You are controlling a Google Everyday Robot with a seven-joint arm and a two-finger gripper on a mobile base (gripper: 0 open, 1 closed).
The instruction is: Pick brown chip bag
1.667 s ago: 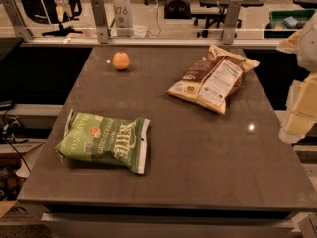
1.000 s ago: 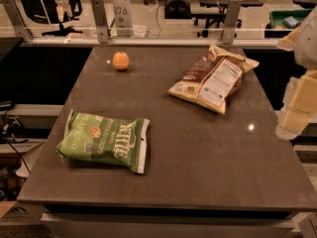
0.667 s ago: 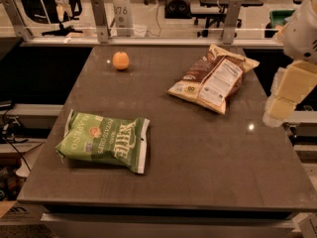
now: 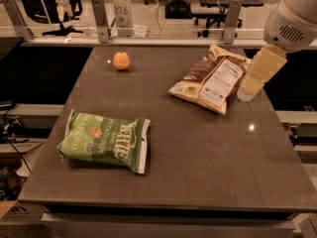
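Observation:
The brown chip bag lies flat on the dark table at the back right, with tan-yellow ends and its white label panel facing up. My gripper hangs from the white arm at the right edge of the view. It is just right of the bag's right end, above the table, and holds nothing that I can see.
A green Kettle jalapeno chip bag lies at the front left. A small orange sits at the back left. A metal rail with posts runs behind the table's far edge.
The arm has swung in from the right edge towards the left and farther back, bringing the gripper next to the brown bag. The bags and the orange have not moved.

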